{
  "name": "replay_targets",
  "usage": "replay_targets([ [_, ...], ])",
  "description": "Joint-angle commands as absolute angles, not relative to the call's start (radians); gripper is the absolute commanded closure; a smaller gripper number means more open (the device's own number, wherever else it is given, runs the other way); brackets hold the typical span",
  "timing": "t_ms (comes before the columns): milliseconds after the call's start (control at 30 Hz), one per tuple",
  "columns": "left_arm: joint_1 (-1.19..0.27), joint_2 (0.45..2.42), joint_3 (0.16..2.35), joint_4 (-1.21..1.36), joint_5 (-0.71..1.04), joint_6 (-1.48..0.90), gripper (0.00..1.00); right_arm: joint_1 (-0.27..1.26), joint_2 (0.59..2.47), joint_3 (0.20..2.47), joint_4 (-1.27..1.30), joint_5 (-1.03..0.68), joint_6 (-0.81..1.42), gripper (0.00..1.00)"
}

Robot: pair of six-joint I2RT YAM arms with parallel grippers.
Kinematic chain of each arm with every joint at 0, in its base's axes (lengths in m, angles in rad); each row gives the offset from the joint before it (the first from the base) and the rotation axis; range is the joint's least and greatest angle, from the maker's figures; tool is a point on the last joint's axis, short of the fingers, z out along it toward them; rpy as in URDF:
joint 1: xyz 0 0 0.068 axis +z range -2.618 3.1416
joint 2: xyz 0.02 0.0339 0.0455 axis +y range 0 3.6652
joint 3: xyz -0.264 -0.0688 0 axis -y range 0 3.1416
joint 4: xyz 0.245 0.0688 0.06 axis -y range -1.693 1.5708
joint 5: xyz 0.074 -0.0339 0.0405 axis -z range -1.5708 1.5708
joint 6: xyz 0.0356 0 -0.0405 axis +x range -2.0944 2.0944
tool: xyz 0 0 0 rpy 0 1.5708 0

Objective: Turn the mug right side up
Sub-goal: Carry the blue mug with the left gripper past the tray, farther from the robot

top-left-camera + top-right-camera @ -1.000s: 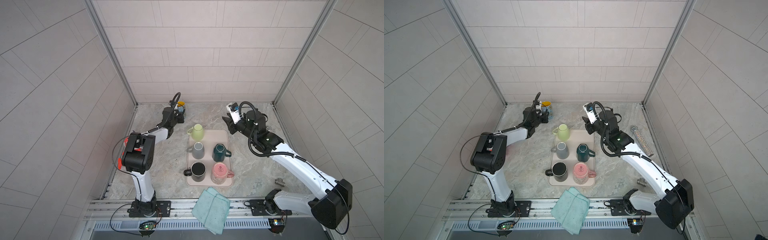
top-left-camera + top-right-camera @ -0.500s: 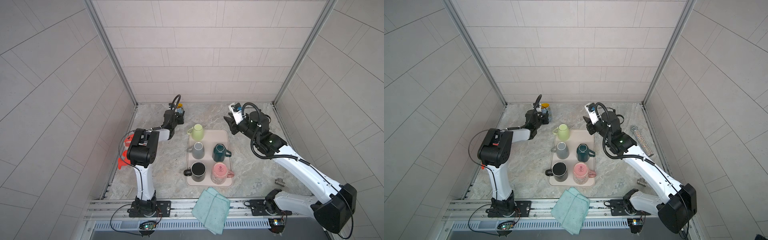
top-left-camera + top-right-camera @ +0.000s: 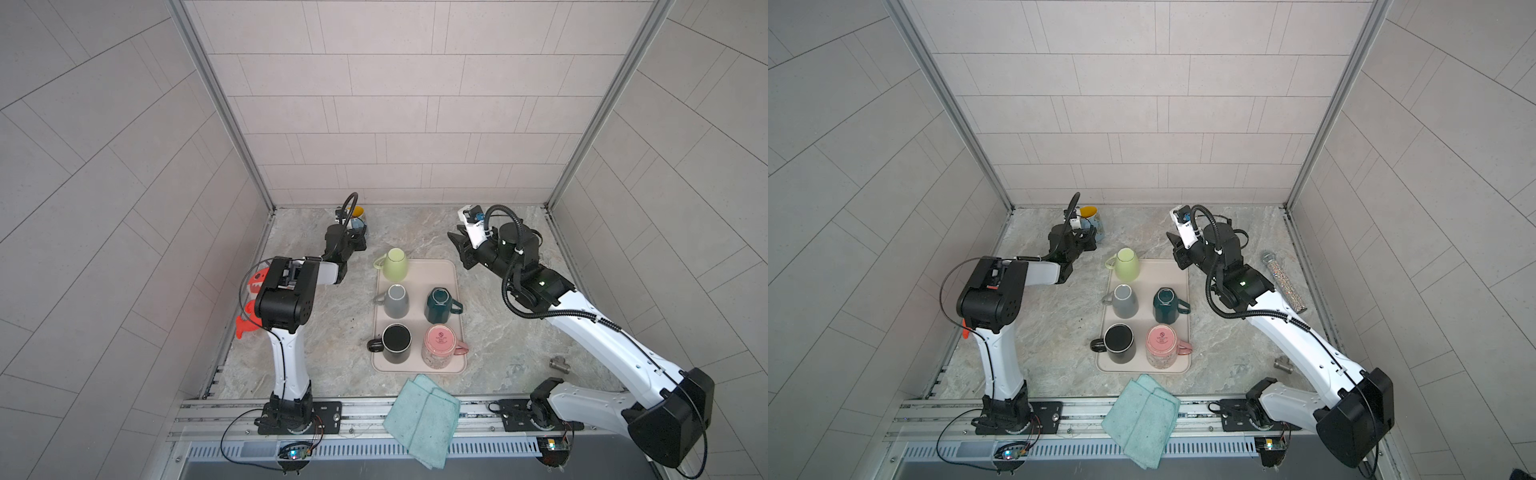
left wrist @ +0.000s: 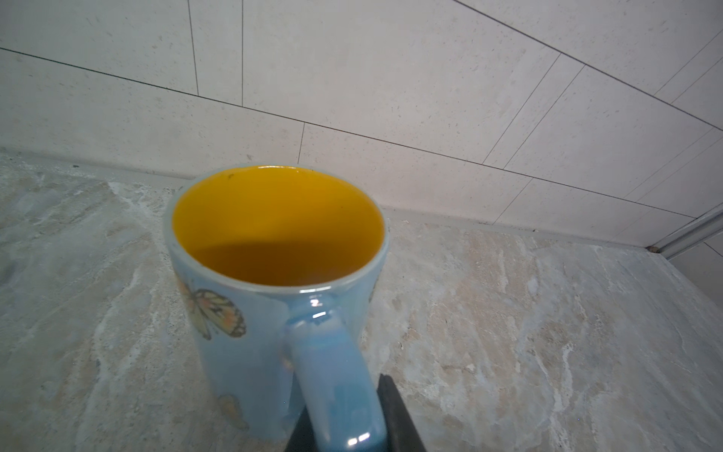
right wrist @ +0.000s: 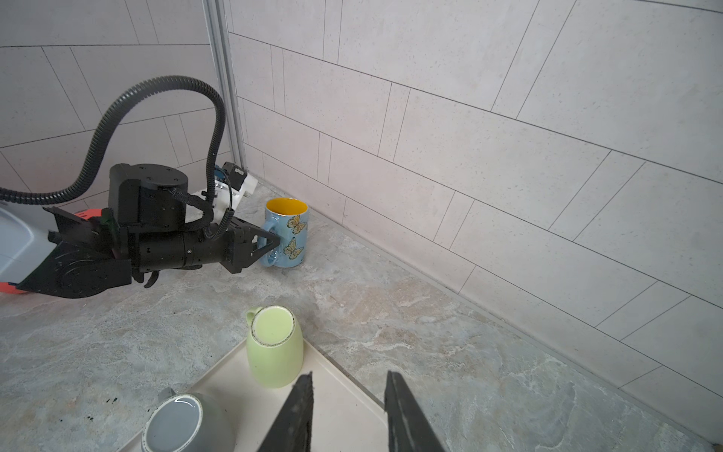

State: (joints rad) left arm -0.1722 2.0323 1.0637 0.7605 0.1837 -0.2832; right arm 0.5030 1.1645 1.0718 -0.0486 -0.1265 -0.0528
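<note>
broadly, the marble tabletop (image 3: 415, 237) fills the middle of both top views, with the beige tray (image 3: 434, 274) of mugs (image 3: 397, 301) at its centre. the blue butterfly mug (image 3: 1097, 226) stands upright, yellow inside facing up, on bare marble left of centre and above the tray, close to the back wall (image 3: 395, 124). the left gripper (image 5: 274, 243) is clamped on its handle (image 4: 336, 371), while the right gripper (image 5: 349, 377) hangs with jaws apart and empty by the tray's upper right corner.
</note>
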Motion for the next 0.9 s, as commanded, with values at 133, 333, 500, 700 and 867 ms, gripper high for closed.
replay_targets([
  [133,-0.171,2.048,1.050,0.831,0.231,-0.275,1.00,0.500,1.129,1.051,-0.028,-0.123,-0.042,0.68],
  [333,-0.172,2.043,1.107,0.691,0.274,-0.256,1.00,0.499,1.121,1.051,-0.031,-0.120,-0.041,0.68],
  [500,-0.171,2.035,1.100,0.669,0.285,-0.263,0.93,0.498,1.118,1.044,-0.023,-0.124,-0.034,0.68],
  [700,-0.170,2.033,1.115,0.614,0.298,-0.259,0.80,0.499,1.109,1.032,-0.015,-0.124,-0.028,0.68],
  [867,-0.170,2.029,1.120,0.583,0.305,-0.253,0.76,0.500,1.102,1.028,-0.016,-0.123,-0.028,0.68],
])
